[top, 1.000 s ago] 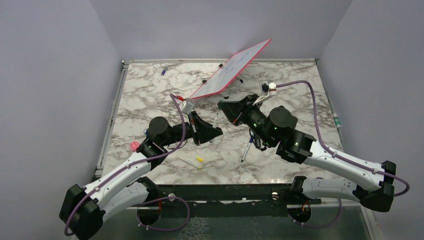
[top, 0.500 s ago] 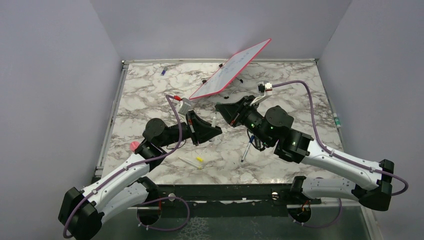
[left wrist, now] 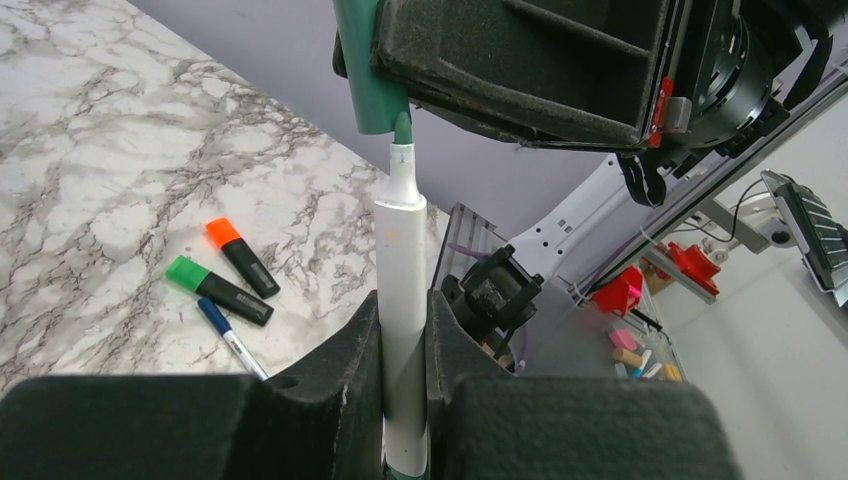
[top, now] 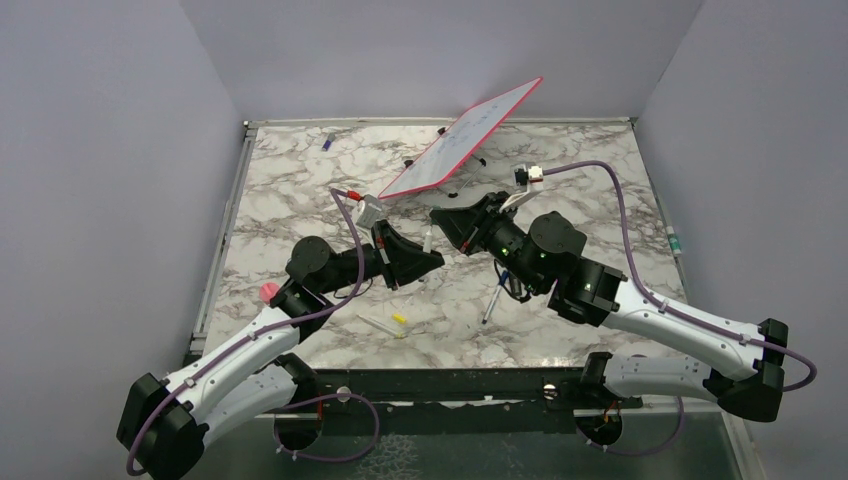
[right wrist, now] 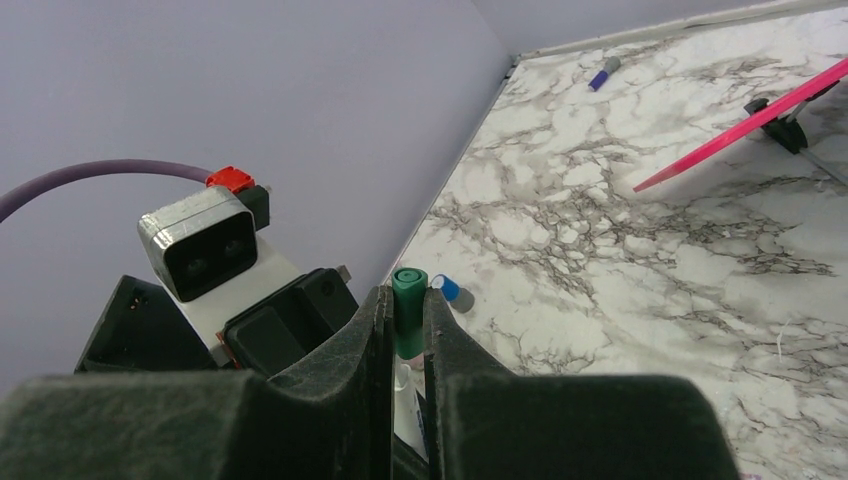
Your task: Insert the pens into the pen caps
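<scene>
My left gripper (left wrist: 403,320) is shut on a white-barrelled pen (left wrist: 401,250) that stands upright, green tip up. The tip sits right at the mouth of a green pen cap (left wrist: 366,75). My right gripper (right wrist: 404,302) is shut on this green cap (right wrist: 409,290), with the pen's white barrel (right wrist: 404,385) showing just below it. In the top view both grippers meet mid-table, left gripper (top: 425,262) below right gripper (top: 440,215), the pen (top: 429,240) between them. Whether the tip is inside the cap is hidden.
An orange highlighter (left wrist: 240,255), a green highlighter (left wrist: 215,290) and a blue-ended pen (top: 493,300) lie under the right arm. A yellow-ended pen (top: 385,325) lies near the front, a blue cap (right wrist: 447,288) on the marble. A pink-rimmed whiteboard (top: 462,138) stands tilted at the back.
In the first half second the two grippers drew slightly closer, the right one shifting left toward the pen. Since then nothing has visibly moved.
</scene>
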Robot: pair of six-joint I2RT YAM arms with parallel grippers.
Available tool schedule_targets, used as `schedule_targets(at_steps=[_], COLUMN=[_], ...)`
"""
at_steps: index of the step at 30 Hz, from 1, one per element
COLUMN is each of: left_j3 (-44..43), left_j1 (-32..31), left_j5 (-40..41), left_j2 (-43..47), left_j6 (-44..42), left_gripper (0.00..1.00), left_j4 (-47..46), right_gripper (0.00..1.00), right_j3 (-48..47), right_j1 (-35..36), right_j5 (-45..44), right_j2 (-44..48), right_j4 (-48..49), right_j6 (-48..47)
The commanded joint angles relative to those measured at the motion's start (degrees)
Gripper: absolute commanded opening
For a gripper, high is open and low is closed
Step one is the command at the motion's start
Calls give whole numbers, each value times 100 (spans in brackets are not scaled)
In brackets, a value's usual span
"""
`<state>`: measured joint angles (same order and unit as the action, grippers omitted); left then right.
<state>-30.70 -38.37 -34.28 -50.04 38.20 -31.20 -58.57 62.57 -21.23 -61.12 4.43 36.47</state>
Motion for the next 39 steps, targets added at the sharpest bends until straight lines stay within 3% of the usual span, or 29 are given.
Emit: schedule_targets(at_steps=[1,39], left_j3=[83,90], left_j1=[-18,-18], left_j5=[-120,342], left_j2=[4,240], left_j6=[43,221], left_gripper=[0,0], left_j4=[-194,-196], right_gripper=[15,15], right_j3=[-122,184], right_j1=[28,28], right_j5=[-56,709], right_j2=[-29,31], right_j4=[168,120], right_j6=[19,-88])
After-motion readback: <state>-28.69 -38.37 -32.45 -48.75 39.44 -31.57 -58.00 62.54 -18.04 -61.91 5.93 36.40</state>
